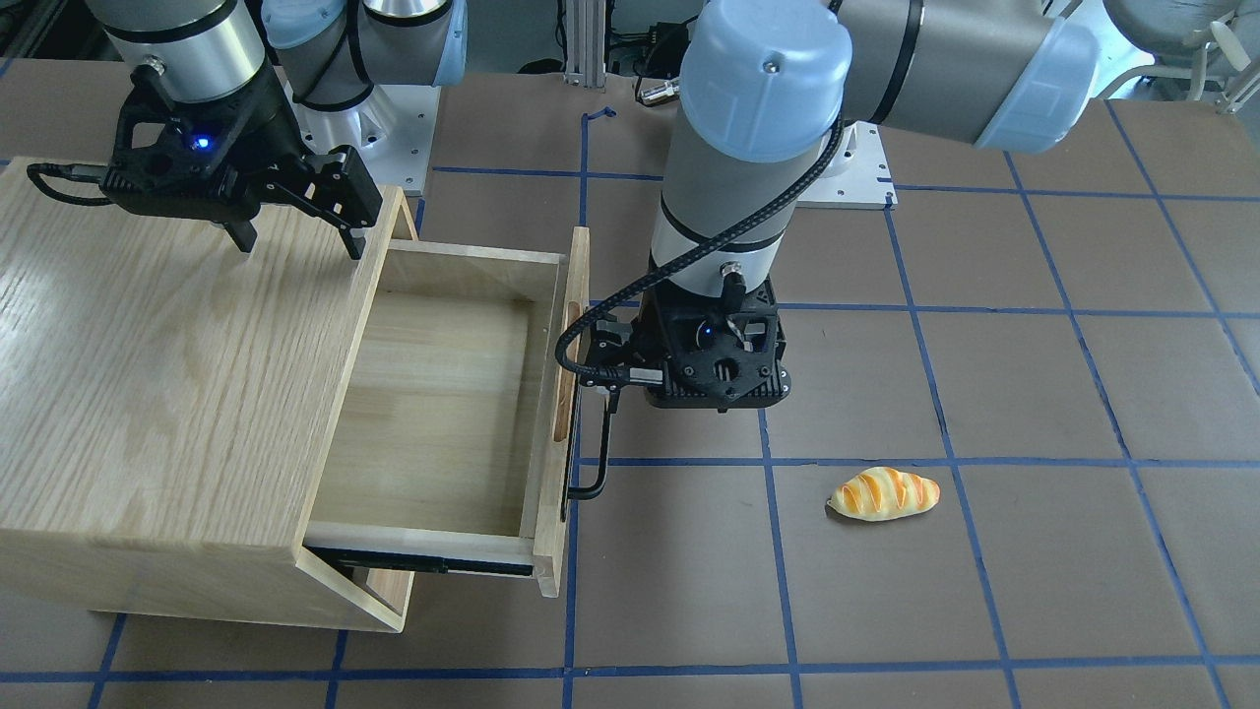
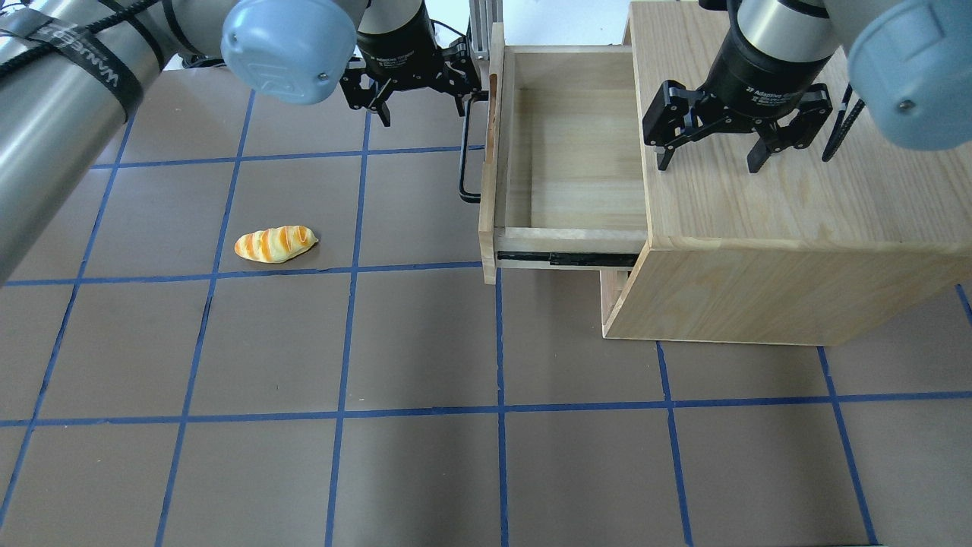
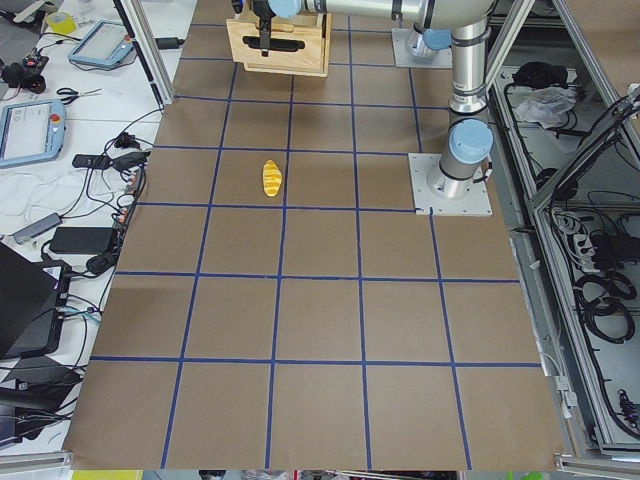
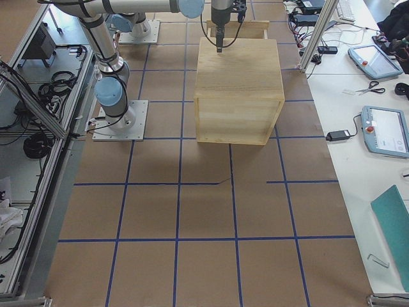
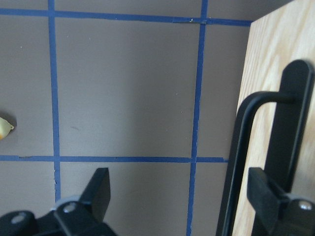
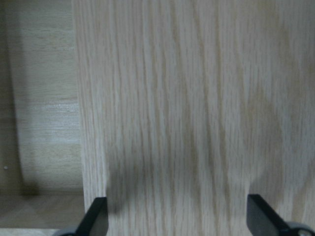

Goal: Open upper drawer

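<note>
The upper drawer stands pulled far out of the oak cabinet, and its inside is empty. Its front panel carries the black bar handle, which also shows in the front view. My left gripper is open at the far end of the handle. In the left wrist view the handle bar runs between the fingers, close to one fingertip. My right gripper is open and empty over the cabinet top, near its edge above the drawer.
A toy bread roll lies on the brown mat to the left of the drawer, and shows in the front view. Blue tape lines grid the table. The cabinet stands on the right side of the table.
</note>
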Robot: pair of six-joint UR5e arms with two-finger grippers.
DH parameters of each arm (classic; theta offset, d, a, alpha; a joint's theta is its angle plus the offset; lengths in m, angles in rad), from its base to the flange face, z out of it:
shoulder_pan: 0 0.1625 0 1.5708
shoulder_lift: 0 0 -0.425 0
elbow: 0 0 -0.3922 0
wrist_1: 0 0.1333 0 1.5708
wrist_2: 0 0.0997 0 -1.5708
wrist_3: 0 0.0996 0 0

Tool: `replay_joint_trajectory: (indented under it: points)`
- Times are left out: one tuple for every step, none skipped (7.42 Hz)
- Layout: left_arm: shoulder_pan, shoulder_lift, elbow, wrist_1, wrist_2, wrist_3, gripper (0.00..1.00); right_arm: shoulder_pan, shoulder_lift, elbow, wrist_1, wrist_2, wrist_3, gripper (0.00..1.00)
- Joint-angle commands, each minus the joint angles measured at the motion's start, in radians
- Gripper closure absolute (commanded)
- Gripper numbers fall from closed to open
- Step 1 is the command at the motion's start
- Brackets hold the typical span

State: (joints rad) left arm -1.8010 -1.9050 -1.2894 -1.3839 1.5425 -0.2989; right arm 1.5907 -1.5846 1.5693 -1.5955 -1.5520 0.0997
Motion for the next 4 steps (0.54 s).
replay_joint_trajectory:
  points:
    - [0.060, 0.050, -0.001, -0.021, 0.043, 0.115, 0.00, 0.000, 0.000, 0.000, 0.000, 0.000, 0.000, 0.00]
    - [0.107, 0.073, -0.008, -0.043, 0.041, 0.150, 0.00, 0.000, 0.000, 0.000, 0.000, 0.001, 0.000, 0.00]
    - [0.153, 0.101, -0.016, -0.090, 0.044, 0.212, 0.00, 0.000, 0.000, 0.000, 0.000, 0.000, 0.000, 0.00]
    - [0.199, 0.127, -0.018, -0.105, 0.044, 0.290, 0.00, 0.000, 0.000, 0.000, 0.000, 0.000, 0.000, 0.00]
